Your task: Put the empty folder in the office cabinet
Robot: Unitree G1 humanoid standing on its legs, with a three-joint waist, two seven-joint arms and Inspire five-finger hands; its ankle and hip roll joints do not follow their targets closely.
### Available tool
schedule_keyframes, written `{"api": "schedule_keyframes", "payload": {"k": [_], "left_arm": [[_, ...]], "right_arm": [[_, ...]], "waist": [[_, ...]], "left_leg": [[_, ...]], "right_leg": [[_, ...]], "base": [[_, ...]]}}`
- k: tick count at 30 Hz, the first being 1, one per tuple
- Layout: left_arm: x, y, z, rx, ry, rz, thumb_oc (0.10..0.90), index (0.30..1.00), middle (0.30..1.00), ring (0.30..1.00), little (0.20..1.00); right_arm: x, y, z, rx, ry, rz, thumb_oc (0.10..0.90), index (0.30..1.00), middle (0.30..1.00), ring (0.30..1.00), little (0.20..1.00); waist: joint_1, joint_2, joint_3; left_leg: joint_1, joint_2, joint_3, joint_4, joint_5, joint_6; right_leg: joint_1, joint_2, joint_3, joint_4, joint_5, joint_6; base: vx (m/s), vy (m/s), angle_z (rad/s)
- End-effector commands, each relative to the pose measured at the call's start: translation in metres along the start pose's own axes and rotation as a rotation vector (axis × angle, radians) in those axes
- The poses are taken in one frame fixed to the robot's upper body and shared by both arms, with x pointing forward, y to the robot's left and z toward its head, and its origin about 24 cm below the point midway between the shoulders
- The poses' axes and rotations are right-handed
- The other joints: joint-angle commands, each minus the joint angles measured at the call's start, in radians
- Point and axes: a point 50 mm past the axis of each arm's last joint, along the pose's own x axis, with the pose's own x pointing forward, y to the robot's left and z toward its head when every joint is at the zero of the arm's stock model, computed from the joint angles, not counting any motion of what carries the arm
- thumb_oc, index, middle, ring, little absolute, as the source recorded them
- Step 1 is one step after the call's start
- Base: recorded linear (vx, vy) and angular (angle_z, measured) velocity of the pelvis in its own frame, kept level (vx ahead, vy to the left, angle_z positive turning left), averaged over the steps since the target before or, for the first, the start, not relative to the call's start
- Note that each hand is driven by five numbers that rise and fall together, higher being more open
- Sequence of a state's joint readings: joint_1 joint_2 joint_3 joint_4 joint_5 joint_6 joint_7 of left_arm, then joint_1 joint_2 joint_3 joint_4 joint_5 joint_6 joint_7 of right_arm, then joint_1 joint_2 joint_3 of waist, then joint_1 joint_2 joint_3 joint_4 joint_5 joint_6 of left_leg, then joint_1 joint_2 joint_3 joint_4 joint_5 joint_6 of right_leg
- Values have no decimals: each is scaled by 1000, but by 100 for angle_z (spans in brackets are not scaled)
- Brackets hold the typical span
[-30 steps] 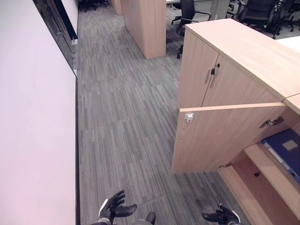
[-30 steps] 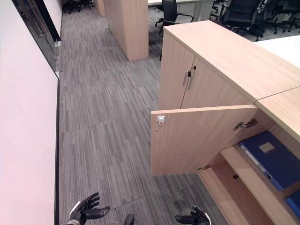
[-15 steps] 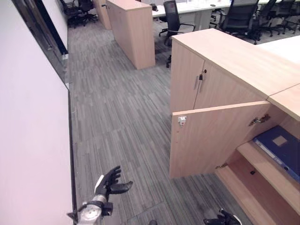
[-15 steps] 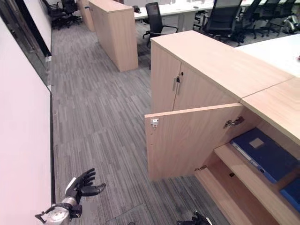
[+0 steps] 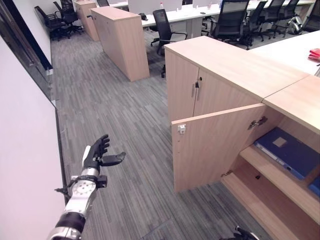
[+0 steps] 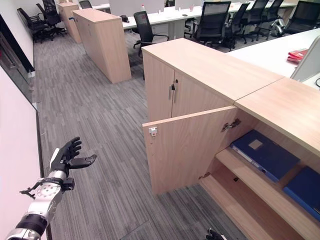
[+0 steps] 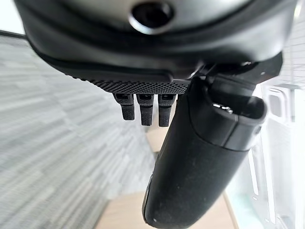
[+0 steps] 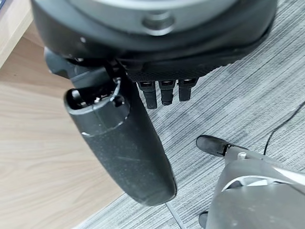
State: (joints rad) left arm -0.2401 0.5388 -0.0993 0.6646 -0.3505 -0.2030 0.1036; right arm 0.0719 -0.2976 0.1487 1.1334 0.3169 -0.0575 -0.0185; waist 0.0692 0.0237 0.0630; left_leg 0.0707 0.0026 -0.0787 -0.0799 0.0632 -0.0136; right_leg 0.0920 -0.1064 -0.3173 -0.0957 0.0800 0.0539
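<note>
Moved: the left robot hand [image 5: 98, 154] has risen from the view's bottom edge to hang over the carpet floor [image 5: 125, 115]
Left robot hand: empty, fingers straight and spread
Right robot hand [image 8: 143, 119]: low by the cabinet [image 5: 225, 65], fingers relaxed, holding nothing
Door [image 5: 215, 147]: swung open
Folder [image 5: 287, 152]: blue, flat on the cabinet's upper shelf [image 5: 280, 177]

The office cabinet [image 5: 220, 107] is pale beech-look wood, its open door [image 5: 215, 147] the same. On the shelf lies a dark blue folder [image 5: 290, 152] with a small, seemingly grey label. The carpet [image 5: 125, 120] is grey (finely striped). Office chairs [image 5: 230, 20] are black.
</note>
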Motion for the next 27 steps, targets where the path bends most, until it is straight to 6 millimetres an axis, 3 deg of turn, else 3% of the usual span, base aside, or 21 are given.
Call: {"api": "schedule_keyframes", "payload": {"k": [1, 6, 8, 10, 12, 15, 16, 19, 27], "left_arm": [[31, 13, 89, -1, -329, 43, 800, 900, 900, 900, 900], [36, -13, 110, -36, -397, -30, 800, 900, 900, 900, 900], [36, -37, 116, -100, -417, -89, 800, 900, 900, 900, 900], [35, -43, 116, -118, -418, -108, 800, 900, 900, 900, 900], [31, -70, 117, -170, -423, -191, 800, 900, 900, 900, 900], [27, -86, 116, -170, -423, -250, 800, 900, 900, 900, 900], [23, -104, 116, -164, -425, -310, 800, 900, 900, 900, 900], [20, -119, 116, -152, -421, -356, 800, 900, 900, 900, 900], [12, -136, 118, -199, -429, -415, 800, 900, 900, 900, 900]], "right_arm": [[3, -10, 29, -54, -108, -12, 800, 900, 900, 900, 900], [3, -8, 31, -74, -106, -10, 800, 900, 900, 900, 900], [4, -7, 33, -78, -104, -17, 800, 900, 900, 900, 900], [5, -6, 34, -79, -103, -18, 800, 900, 900, 900, 900], [5, -7, 34, -81, -98, -29, 800, 900, 900, 900, 900], [5, -8, 33, -91, -93, -30, 800, 900, 900, 900, 900], [5, -9, 32, -107, -85, -35, 800, 900, 900, 900, 900], [5, -10, 30, -118, -78, -41, 800, 900, 900, 900, 900], [6, -12, 35, -133, -86, -53, 800, 900, 900, 900, 900]], "waist": [[-15, -18, -29], [-28, -19, -31], [-37, -18, -30], [-39, -17, -30], [-46, -17, -30], [-50, -17, -29], [-55, -19, -28], [-60, -20, -28], [-68, -19, -25]], "left_leg": [[20, -34, -55, -4, -125, -13], [23, -31, -46, -6, -125, -12], [24, -31, -42, -6, -125, -10], [25, -31, -40, -7, -125, -9], [27, -32, -37, -7, -127, -8], [30, -31, -35, -7, -128, -7], [31, -32, -36, -7, -129, -6], [31, -32, -37, -7, -129, -6], [28, -34, -41, -7, -126, -5]], "right_leg": [[64, -30, -25, 38, -128, 73], [64, -32, -18, 36, -123, 76], [64, -34, -15, 36, -121, 78], [64, -35, -15, 35, -120, 78], [67, -36, -12, 30, -116, 79], [69, -37, -10, 27, -114, 80], [70, -36, -9, 26, -115, 79], [72, -36, -10, 26, -116, 78], [69, -36, -12, 27, -115, 76]], "base": [[-18, 2, -10], [-24, 1, -8], [-31, 0, -7], [0, 0, 0], [-6, 5, -2], [-4, 3, -4], [-8, 2, -6], [0, 0, 0], [-4, -6, -1]]}}
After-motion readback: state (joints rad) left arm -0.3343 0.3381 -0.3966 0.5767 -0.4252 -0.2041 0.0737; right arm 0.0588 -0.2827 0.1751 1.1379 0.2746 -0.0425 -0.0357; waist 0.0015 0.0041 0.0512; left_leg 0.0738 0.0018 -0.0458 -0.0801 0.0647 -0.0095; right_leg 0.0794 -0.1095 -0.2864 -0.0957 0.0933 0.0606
